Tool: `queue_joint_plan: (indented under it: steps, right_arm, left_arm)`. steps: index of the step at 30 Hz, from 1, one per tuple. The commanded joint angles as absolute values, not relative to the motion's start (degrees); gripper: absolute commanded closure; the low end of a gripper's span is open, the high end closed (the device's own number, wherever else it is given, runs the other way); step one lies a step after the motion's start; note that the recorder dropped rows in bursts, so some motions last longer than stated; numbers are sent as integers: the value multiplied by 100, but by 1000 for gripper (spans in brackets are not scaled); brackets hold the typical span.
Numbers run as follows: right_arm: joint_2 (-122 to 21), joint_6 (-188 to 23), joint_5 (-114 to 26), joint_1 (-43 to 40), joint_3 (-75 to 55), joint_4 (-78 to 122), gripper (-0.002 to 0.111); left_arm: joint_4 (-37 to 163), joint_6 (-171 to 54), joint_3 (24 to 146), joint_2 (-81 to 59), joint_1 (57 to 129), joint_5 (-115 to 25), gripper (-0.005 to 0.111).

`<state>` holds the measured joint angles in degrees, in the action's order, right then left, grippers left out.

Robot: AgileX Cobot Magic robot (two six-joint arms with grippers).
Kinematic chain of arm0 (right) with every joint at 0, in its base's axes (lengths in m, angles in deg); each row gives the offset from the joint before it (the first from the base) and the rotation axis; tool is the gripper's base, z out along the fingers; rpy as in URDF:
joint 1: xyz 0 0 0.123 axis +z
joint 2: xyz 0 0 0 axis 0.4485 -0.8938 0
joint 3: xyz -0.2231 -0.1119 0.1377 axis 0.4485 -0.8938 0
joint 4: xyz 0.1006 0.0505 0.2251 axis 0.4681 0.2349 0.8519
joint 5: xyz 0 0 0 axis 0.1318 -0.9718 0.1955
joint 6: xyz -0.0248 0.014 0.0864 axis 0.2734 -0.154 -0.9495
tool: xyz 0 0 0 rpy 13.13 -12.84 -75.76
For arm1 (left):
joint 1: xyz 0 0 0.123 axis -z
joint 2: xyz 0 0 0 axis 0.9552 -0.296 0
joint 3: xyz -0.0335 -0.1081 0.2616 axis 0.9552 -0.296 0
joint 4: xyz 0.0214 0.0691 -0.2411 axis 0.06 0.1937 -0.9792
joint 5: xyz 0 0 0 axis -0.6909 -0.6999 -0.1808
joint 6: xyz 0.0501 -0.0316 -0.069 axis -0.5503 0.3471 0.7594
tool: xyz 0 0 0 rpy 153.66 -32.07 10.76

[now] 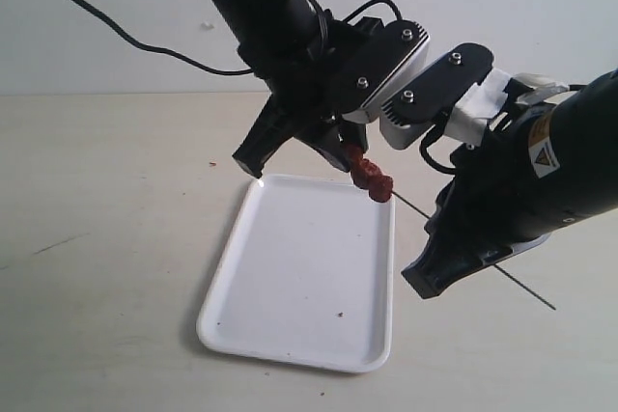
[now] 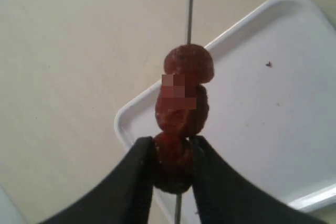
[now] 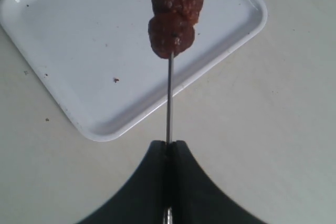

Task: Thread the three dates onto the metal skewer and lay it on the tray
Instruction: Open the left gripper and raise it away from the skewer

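Observation:
Three dates [image 1: 370,176] sit in a row on the metal skewer [image 1: 526,287], held in the air above the far right corner of the white tray [image 1: 290,306]. In the left wrist view my left gripper [image 2: 173,163] is shut on the nearest date [image 2: 173,169], with the other two dates [image 2: 184,90] stacked beyond it on the skewer [image 2: 190,3]. My right gripper [image 3: 169,148] is shut on the skewer [image 3: 169,98] a short way from the dates [image 3: 175,11]. In the exterior view the skewer's tail sticks out past the right arm.
The tray [image 3: 79,40] lies on a pale tabletop [image 1: 97,238] and carries a few dark crumbs [image 1: 339,315]. Both black arms crowd the space above the tray's far right corner. A black cable [image 1: 145,45] hangs from the left arm.

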<state>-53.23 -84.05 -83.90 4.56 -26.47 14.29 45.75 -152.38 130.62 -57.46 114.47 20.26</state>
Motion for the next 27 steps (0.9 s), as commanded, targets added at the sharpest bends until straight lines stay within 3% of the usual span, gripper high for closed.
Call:
queue_joint_plan:
  steps: [1,21,27]
  right_arm:
    - [-5299,-8344,-8201,463,-2612,1409,108]
    - [-5288,-9161,-8553,463,-2612,724,108]
    - [-5288,-9484,-8681,463,-2612,605,108]
  left_arm:
    - [4342,-14985,13103,-5693,11504,1942,52]
    - [4463,-14522,13103,-5393,11504,2070,50]
    - [5234,-12572,13103,-5233,11504,2113,53]
